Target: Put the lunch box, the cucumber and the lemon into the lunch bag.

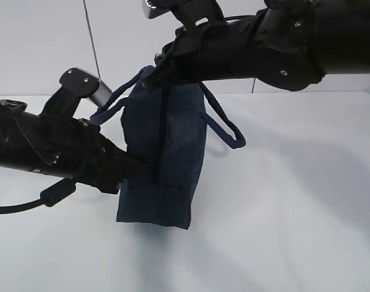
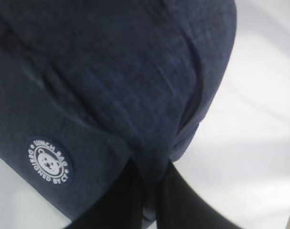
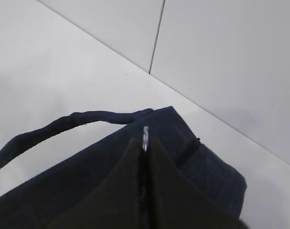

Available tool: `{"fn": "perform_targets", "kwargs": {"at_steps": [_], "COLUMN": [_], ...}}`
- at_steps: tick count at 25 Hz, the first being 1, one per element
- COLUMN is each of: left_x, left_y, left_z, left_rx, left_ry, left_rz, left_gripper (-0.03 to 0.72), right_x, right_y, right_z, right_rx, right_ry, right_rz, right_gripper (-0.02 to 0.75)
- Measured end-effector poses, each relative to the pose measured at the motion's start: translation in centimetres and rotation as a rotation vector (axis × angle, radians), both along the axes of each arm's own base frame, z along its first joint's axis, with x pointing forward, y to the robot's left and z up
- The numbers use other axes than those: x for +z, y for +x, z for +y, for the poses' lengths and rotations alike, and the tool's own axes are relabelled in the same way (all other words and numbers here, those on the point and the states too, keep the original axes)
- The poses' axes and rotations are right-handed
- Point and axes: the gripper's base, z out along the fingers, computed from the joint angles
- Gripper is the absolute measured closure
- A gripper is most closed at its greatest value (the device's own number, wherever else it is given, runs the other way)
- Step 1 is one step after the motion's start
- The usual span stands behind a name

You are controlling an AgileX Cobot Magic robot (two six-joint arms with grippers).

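The dark navy lunch bag (image 1: 173, 158) stands upright on the white table, its two loop handles (image 1: 224, 128) hanging to the sides. My left gripper (image 1: 142, 169) comes in from the left and is shut on a fold of the bag's side fabric (image 2: 152, 168), beside the round white logo (image 2: 48, 161). My right gripper (image 1: 164, 64) reaches over the bag's top and is shut on the metal zipper pull (image 3: 145, 132), which shows as a thin silver strip between the fingertips (image 3: 135, 148). The lunch box, the cucumber and the lemon are out of view.
The white table (image 1: 294, 201) spreads around the bag, with a pale wall (image 1: 45, 42) behind it. One bag handle (image 3: 64, 121) arcs out to the left in the right wrist view. Both black arms crowd the bag's left and top sides.
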Motion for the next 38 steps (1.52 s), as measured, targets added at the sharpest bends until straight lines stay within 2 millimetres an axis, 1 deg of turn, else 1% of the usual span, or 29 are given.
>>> {"fn": "perform_targets", "kwargs": {"at_steps": [3, 9, 14, 21, 27, 31, 34, 38], "left_x": [0.0, 0.0, 0.0, 0.0, 0.0, 0.0, 0.0, 0.0], "left_y": [0.0, 0.0, 0.0, 0.0, 0.0, 0.0, 0.0, 0.0], "left_z": [0.0, 0.0, 0.0, -0.1, -0.1, -0.1, 0.0, 0.0], "left_rx": [0.0, 0.002, 0.003, 0.002, 0.002, 0.002, 0.002, 0.006], "left_ry": [0.0, 0.002, 0.003, 0.003, 0.003, 0.003, 0.005, 0.008], "left_rz": [0.001, 0.0, -0.001, -0.001, -0.001, -0.001, -0.003, -0.005], "left_gripper": [0.675, 0.675, 0.675, 0.676, 0.676, 0.676, 0.676, 0.676], "right_x": [-0.3, -1.2, -2.0, -1.9, -2.5, -3.4, -3.5, -3.8], "right_y": [1.2, 2.9, 4.7, 7.1, 8.7, 10.0, 10.7, 11.1], "right_z": [-0.5, -0.2, -0.3, -1.3, -0.7, -0.2, 0.0, -0.1], "right_rx": [-0.023, -0.038, -0.068, -0.124, -0.139, -0.155, -0.171, -0.195], "right_ry": [-0.001, -0.006, -0.019, -0.017, -0.022, -0.033, -0.037, -0.044], "right_rz": [0.001, 0.004, 0.009, -0.004, -0.005, 0.003, 0.004, 0.023], "right_gripper": [0.751, 0.751, 0.751, 0.751, 0.751, 0.751, 0.751, 0.751]}}
